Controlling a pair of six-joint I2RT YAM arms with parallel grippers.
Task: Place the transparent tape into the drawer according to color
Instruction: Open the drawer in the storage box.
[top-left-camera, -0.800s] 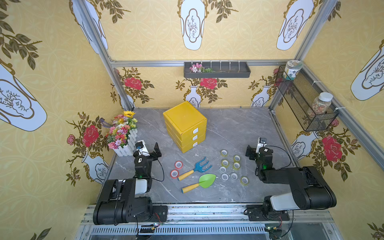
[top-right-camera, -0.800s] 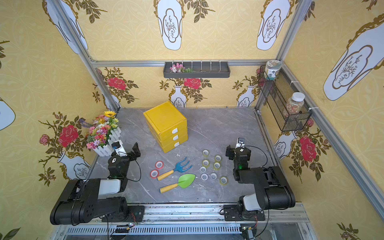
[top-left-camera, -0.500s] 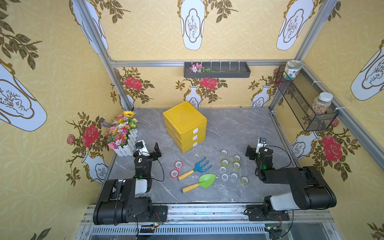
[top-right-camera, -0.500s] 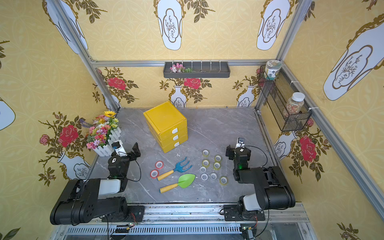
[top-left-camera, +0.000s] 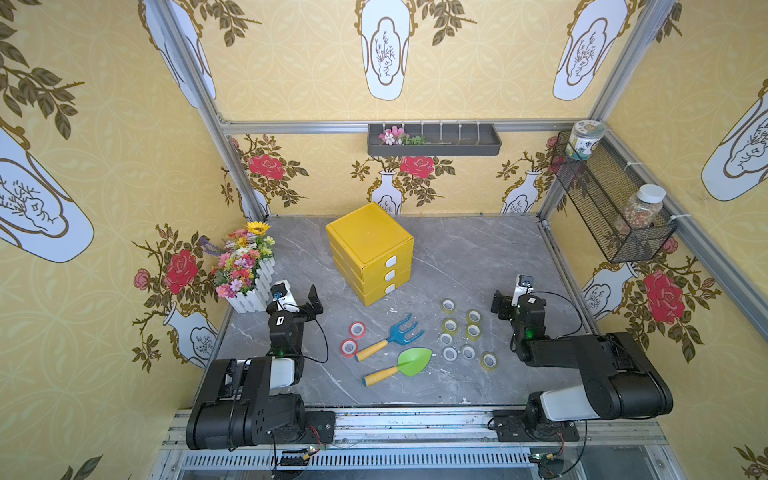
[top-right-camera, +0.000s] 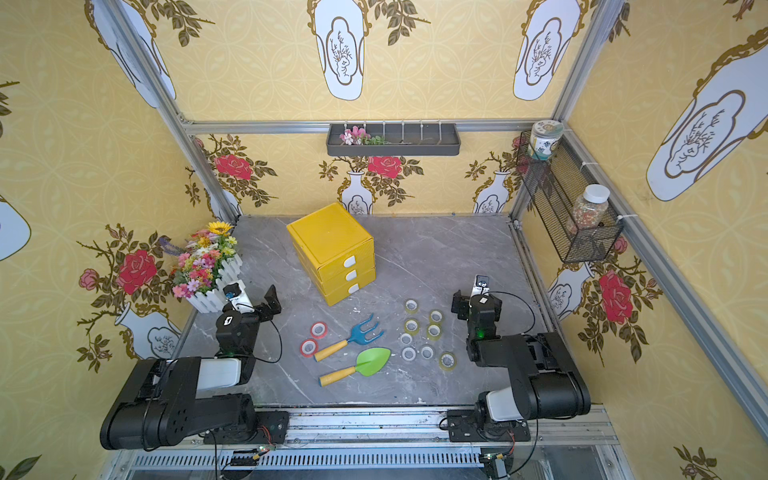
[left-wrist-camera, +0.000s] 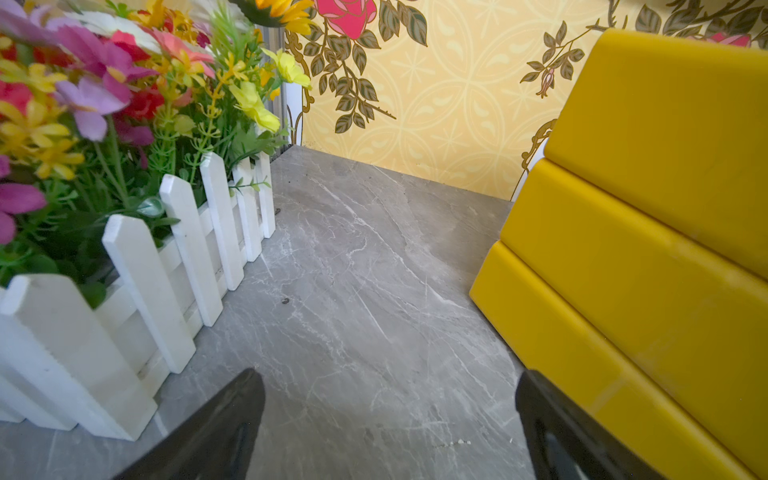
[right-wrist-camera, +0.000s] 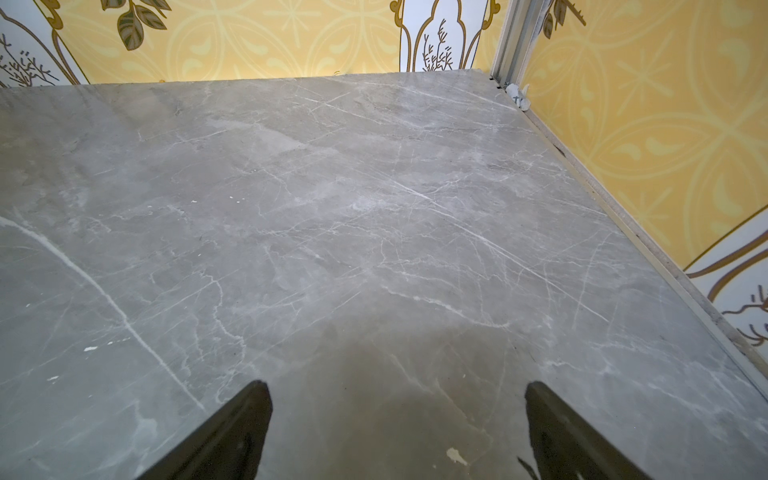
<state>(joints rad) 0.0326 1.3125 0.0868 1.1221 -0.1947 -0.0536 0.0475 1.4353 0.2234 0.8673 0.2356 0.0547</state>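
Zero tape rolls (top-left-camera: 450, 326) stored | drawers (top-left-camera: 380, 275) closed | left gripper (left-wrist-camera: 388, 382), right gripper (right-wrist-camera: 397, 386) apart, empty | next likely: open one drawer

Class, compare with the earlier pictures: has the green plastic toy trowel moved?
No. The green plastic toy trowel keeps its place relative to the yellow three-drawer plastic cabinet.

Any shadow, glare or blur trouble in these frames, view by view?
In both top views: even light, sharp, tape rolls legible. Left wrist: the nearest flowers look slightly soft, no glare. Right wrist: a dark shadow lies on the table by the right gripper, with a mild sheen; nothing washed out.
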